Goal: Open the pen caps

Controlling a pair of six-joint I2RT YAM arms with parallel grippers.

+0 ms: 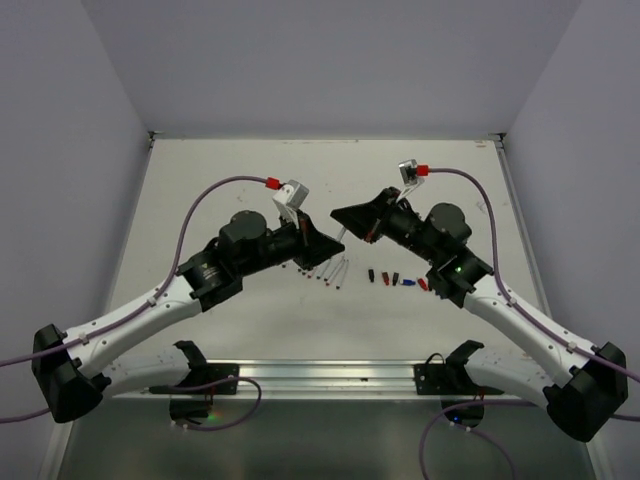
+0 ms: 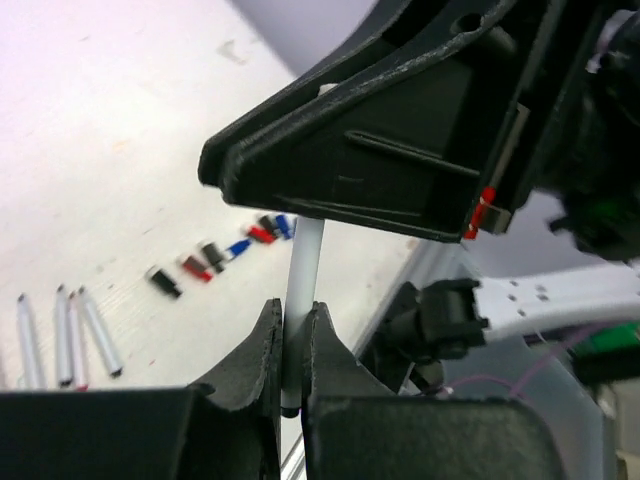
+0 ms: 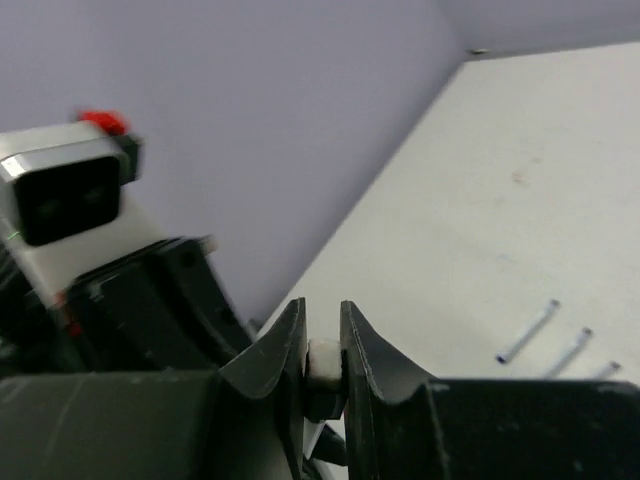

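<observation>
Caps [image 1: 395,279] lie loose in a short row on the table [image 1: 230,190], right of centre and just beside the R arm's wrist. Black, red and blue ones show in the L wrist view, close together, none on a pen. One pen [image 2: 303,265], white barrel, is held off the table between both grippers, approx. over the table's middle. L gripper [image 2: 293,322]: jaws clenched on the lower part of the barrel, w/ a dark tip sticking out just below the fingers. R gripper [image 3: 323,318]: jaws clenched on a white piece at the pen's other end; cannot tell whether that piece is barrel or cap. In the L wrist view the pen runs near upright from the L fingers up behind the R gripper's black body, so the two grippers sit nearly touching, tip to tip. Loose pens [image 1: 322,272], several, lie side by side and roughly parallel, left of the caps and just in front of the grippers in the top view. They have white barrels w/ small dark or red tips; four show in the L wrist view, well apart from the caps. Purple cables [image 1: 205,205] w/ red connectors [image 1: 272,183] loop from each wrist camera back along the arms. Pale walls stand on three sides of the table.
</observation>
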